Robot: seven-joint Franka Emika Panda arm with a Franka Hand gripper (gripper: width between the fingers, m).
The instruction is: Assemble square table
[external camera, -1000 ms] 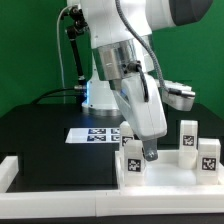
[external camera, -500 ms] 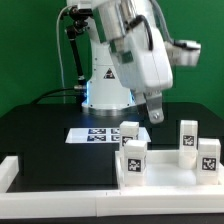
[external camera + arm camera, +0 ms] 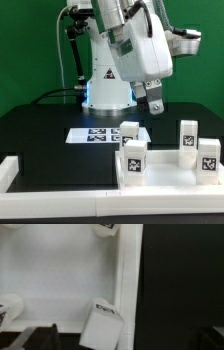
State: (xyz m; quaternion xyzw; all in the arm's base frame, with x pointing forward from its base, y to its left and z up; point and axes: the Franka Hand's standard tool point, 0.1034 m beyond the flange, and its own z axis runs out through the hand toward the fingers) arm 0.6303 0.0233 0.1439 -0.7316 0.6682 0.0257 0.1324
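The white square slab [image 3: 170, 178] lies at the exterior view's lower right. Several short white legs with tags stand on it: one at the near left [image 3: 133, 158], one behind it [image 3: 128, 132], two on the right [image 3: 188, 135] [image 3: 208, 155]. My gripper [image 3: 153, 110] hangs well above the slab, over its front left part, open and empty. In the wrist view the slab's raised rim [image 3: 128, 269] runs down the picture. One leg [image 3: 105, 321] stands by the rim, below and between my dark fingers [image 3: 40, 339], and is not touched. My gripper [image 3: 128, 341] is open.
The marker board [image 3: 98, 135] lies on the black table behind the slab. A long white border bar [image 3: 60, 196] runs along the front edge, with a raised end [image 3: 8, 168] at the exterior view's left. The robot's base [image 3: 105, 80] stands behind.
My gripper has risen from low beside the near left leg to well above the slab. The legs and slab have not moved.
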